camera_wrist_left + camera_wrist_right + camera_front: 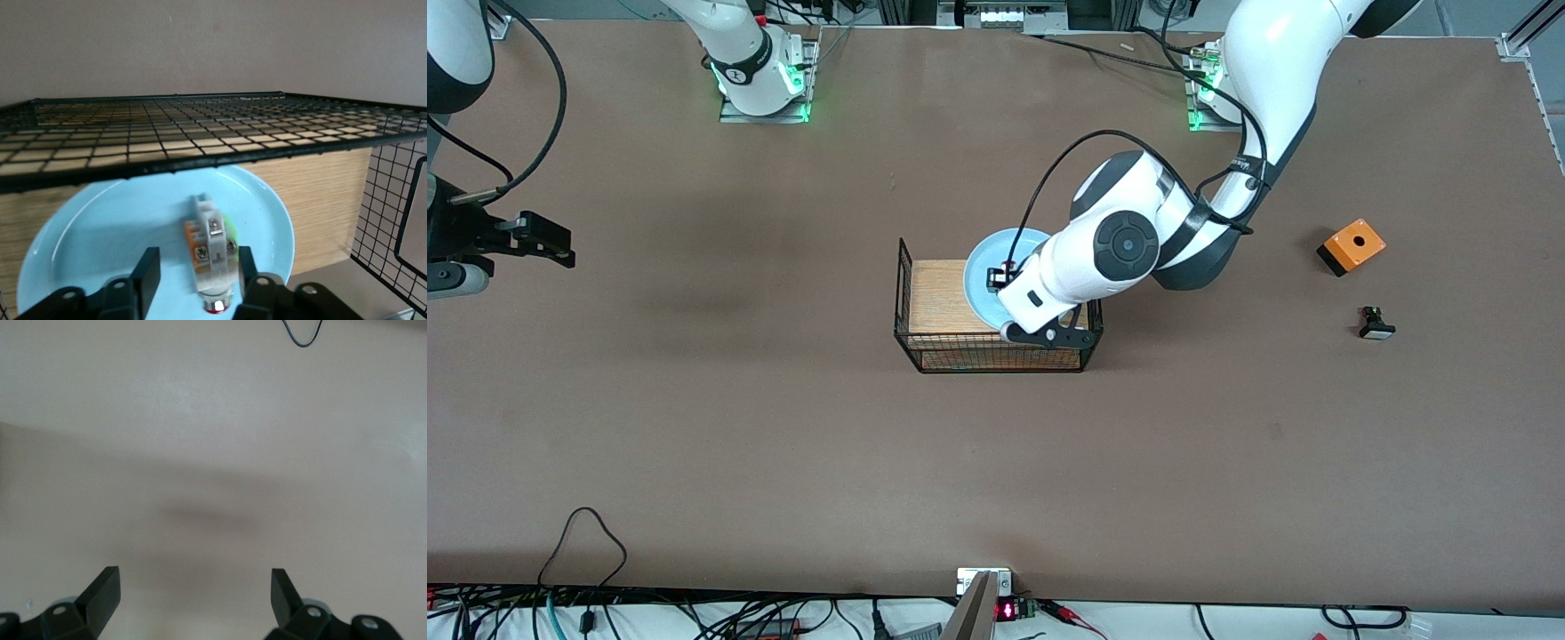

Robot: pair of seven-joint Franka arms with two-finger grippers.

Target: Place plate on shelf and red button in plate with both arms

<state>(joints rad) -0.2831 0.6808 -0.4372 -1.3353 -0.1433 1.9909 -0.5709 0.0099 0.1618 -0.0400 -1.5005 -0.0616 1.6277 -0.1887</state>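
Brown table [783, 427], my left gripper [199, 283] over plate [120, 227] in basket [996, 351], fingers spread around red button [213, 257], right gripper [195, 590] waiting wide at nine o'clock.

Plate [985, 271] in wire basket [907, 331] under left arm [1129, 240].

A black wire basket [996, 342] with a wooden floor stood mid-worktop [783, 444]. Toward the left arm's end lay an orange box [1352, 246] and, nearer the camera, a black switch [1376, 323].

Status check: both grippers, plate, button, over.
Left gripper over plate in basket, button between fingers. Right gripper open, waiting. Nothing blocking.
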